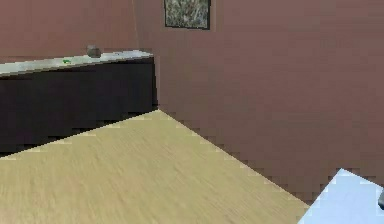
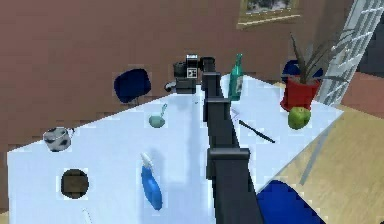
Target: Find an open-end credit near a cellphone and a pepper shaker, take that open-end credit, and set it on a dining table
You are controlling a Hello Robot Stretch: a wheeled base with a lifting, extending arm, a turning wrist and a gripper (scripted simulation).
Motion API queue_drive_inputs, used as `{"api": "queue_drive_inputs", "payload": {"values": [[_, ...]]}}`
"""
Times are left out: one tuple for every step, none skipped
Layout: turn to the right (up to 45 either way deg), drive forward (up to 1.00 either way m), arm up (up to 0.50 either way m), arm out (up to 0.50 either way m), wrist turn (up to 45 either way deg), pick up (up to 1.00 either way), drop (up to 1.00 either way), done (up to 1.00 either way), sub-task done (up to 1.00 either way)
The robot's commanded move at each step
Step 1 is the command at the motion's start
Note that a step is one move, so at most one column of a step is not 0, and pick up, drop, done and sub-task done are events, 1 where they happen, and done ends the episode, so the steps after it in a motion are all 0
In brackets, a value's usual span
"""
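A long pale dining table (image 2: 120,150) fills the arm side view, and its corner (image 1: 350,200) shows at the forward view's lower right. The dark arm (image 2: 222,140) stretches out over this table. At its far end the gripper (image 2: 182,76) sits by the table's far edge, next to the white marker squares (image 2: 192,61). Small things lie close around it, so I cannot tell whether it holds anything. On a light counter (image 1: 40,66) at the forward view's left lie a small green thing (image 1: 67,61) and a dark roundish object (image 1: 93,50).
The table carries a teal bottle (image 2: 237,78), a red-potted plant (image 2: 300,92), a green apple (image 2: 298,118), a dark stick (image 2: 256,131), a small cup (image 2: 158,121), a bowl (image 2: 58,138), a dark disc (image 2: 75,182) and a blue object (image 2: 150,187). Blue chairs (image 2: 130,85) surround it. Wooden floor (image 1: 150,170) lies open ahead.
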Motion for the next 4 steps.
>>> {"api": "queue_drive_inputs", "payload": {"values": [[0.0, 0.00, -0.30, 0.00, 0.0, 0.00, 0.00, 0.00, 0.00], [0.0, 0.00, 0.00, 0.00, 0.0, 0.00, 1.00, 0.00, 0.00], [0.0, 0.00, 0.06, 0.00, 0.0, 0.00, 0.00, 0.00, 0.00], [0.0, 0.00, 0.00, -0.08, 0.0, 0.00, 0.00, 0.00, 0.00]]}}
